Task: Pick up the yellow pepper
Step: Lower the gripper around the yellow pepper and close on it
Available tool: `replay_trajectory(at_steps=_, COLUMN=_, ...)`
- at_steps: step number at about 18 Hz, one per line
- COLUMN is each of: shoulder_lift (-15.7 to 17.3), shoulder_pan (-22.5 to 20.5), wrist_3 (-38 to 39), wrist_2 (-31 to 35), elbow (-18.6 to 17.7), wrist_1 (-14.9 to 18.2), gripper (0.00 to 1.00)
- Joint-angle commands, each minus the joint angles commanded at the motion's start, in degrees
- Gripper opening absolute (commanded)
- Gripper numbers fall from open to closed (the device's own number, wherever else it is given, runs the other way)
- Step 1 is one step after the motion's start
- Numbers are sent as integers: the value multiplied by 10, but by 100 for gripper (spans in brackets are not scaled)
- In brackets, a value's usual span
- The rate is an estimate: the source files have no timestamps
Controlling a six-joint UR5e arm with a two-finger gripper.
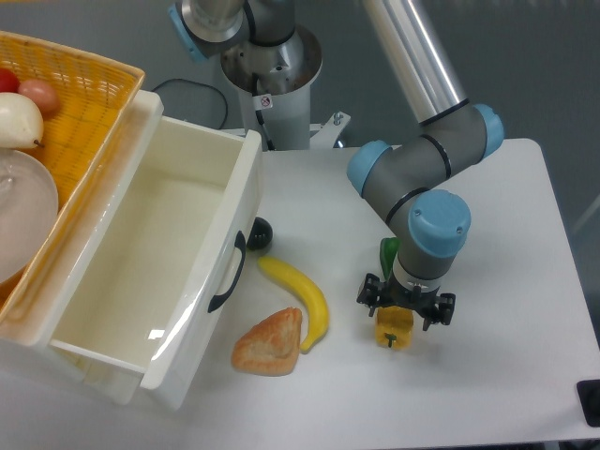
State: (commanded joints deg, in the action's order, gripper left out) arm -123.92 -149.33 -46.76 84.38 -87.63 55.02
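End effector point(398, 314) sits over yellow pepper point(395, 331); jaws wide open. No legible writing.

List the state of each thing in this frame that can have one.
gripper: lowered over the yellow pepper, jaws visible, wide open
yellow pepper: lying on the table, partly covered by the gripper
green pepper: mostly hidden behind the arm
white drawer: pulled open, empty
banana: lying flat, unpeeled
bread slice: lying beside the banana
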Motion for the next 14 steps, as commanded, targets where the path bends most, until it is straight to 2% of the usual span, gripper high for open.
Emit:
replay_trajectory(at_steps=9, shoulder_lift=-4, shoulder_pan=1, wrist_3=-3, wrist_2=3, elbow=-4, wrist_1=0, gripper=100)
replay_trajectory(at_steps=12, shoulder_lift=-6, shoulder_pan=2, wrist_3=-3, wrist_2=3, elbow=-4, wrist_1=1, gripper=85)
replay_trajectory(at_steps=13, shoulder_lift=-6, shoulder_pan=2, wrist_3=-2, wrist_2=3, elbow=-4, wrist_1=1, gripper=73)
replay_trajectory(at_steps=14, shoulder_lift=-6, shoulder_pan=3, wrist_3=-1, wrist_2=4, elbow=-4, wrist_1=1, gripper=65)
